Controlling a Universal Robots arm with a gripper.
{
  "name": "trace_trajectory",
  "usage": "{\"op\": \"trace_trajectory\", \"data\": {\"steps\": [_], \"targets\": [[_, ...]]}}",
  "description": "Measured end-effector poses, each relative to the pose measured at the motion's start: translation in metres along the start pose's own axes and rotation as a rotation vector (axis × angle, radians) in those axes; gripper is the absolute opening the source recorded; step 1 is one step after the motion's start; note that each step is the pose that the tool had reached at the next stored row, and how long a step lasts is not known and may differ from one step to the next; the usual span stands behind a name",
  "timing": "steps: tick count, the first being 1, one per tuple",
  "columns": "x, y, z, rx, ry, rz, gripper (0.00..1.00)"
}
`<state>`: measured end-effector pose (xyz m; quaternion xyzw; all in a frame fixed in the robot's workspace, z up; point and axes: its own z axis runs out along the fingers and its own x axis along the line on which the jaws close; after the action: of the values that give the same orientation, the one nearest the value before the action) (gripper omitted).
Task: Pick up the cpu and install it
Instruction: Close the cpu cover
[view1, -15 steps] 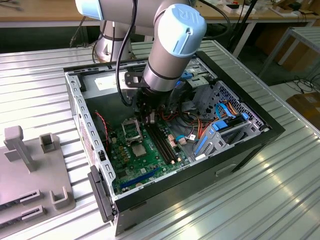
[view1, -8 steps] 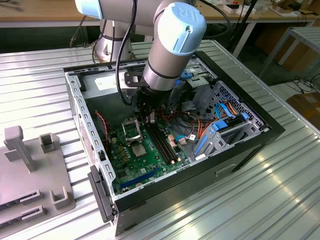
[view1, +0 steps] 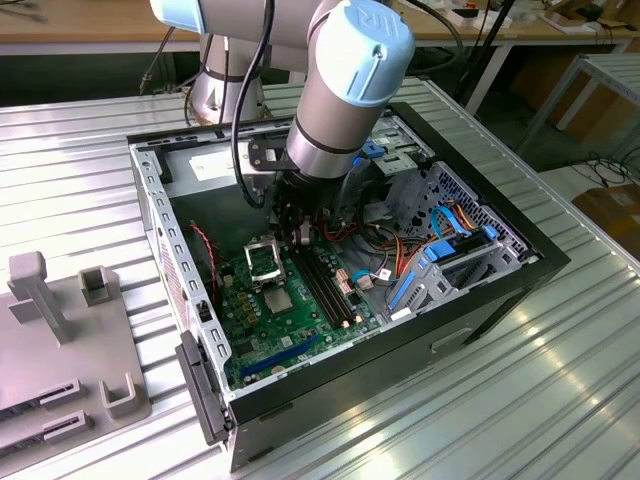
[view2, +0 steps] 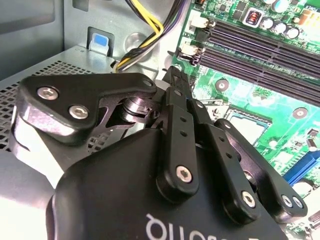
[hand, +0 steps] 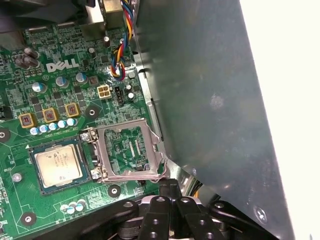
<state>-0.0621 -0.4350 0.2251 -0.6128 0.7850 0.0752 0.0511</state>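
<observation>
The cpu (hand: 59, 164), a small square chip with a silver-grey top, lies flat in its socket on the green motherboard (hand: 60, 80). It also appears in the second wrist view as cpu (view2: 245, 128) and in the exterior view as cpu (view1: 277, 297). Beside it the socket's metal load plate (hand: 129, 150) stands swung open. My gripper (hand: 169, 184) is shut with nothing between its fingers. Its tips sit at the edge of the open load plate, apart from the chip. In the exterior view the gripper (view1: 297, 238) hangs inside the case just above the socket area.
The open computer case (view1: 520, 265) lies on a ribbed metal table. A grey case wall (hand: 210, 100) rises close beside my fingers. Memory slots (view1: 325, 285), coloured cables (hand: 120, 55) and a blue drive bracket (view1: 440, 255) crowd the board. Grey fixtures (view1: 60, 330) stand at the exterior view's left.
</observation>
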Motion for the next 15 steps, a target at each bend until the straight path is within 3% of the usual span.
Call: {"op": "trace_trajectory", "data": {"steps": [15], "targets": [[-0.0007, 0.0025, -0.0072, -0.0055, 0.0056, -0.023, 0.11]]}}
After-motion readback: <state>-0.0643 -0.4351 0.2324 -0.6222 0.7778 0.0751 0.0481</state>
